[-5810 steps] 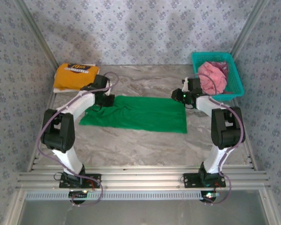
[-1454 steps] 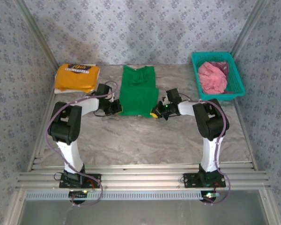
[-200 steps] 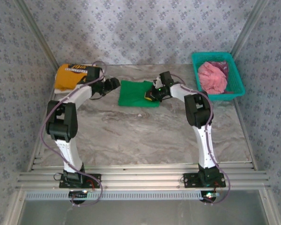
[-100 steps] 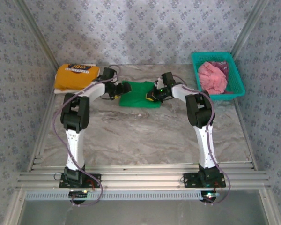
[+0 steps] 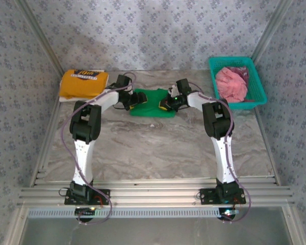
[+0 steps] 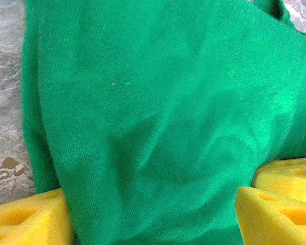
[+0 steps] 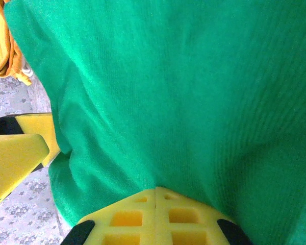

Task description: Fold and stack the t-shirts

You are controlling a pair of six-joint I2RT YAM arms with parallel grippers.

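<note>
T-shirts of several colours are on one marble table (image 5: 158, 145). Far left at the back lies the folded yellow-orange t-shirt (image 5: 84, 82) with dark print. Beside it the left gripper (image 5: 136, 99) sits at the left edge of the folded green t-shirt (image 5: 152, 97), its two yellow fingers (image 6: 25, 222) spread wide with green cloth bulging between them. The right gripper (image 5: 164, 105) rests on that shirt's right part, jaws closed together, tips against the cloth; whether a fold is pinched I cannot tell. Far right, the pink t-shirt (image 5: 232, 84) lies crumpled in the single teal basket (image 5: 247, 105).
</note>
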